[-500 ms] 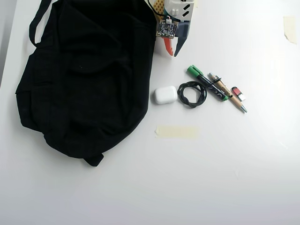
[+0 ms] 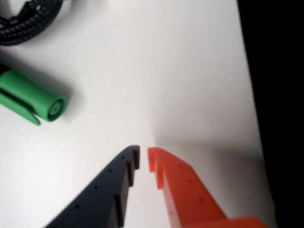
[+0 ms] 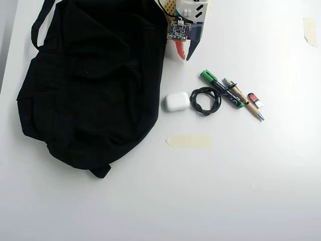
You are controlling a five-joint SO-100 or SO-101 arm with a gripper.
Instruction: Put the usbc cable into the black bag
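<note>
The usbc cable (image 3: pixel 205 100) lies on the white table as a small twisted black loop, right of a white earbud case (image 3: pixel 177 102). In the wrist view only a piece of the usbc cable (image 2: pixel 26 21) shows at the top left. The black bag (image 3: pixel 90 85) fills the left of the overhead view, and the black bag (image 2: pixel 280 95) runs down the right edge of the wrist view. My gripper (image 3: pixel 185 58) (image 2: pixel 143 156) hovers at the top by the bag's right edge, well above the cable. Its orange and dark blue fingers stand shut with only a thin slit and nothing between them.
A green-capped black marker (image 3: pixel 220 88) (image 2: pixel 33 97), a wooden pen (image 3: pixel 243 98) and a small red and white piece (image 3: pixel 255 100) lie right of the cable. A tape strip (image 3: pixel 189 141) is stuck below it, and another tape strip (image 3: pixel 310 30) sits at the top right.
The wrist has shifted very slightly. The things on the table lie as before.
</note>
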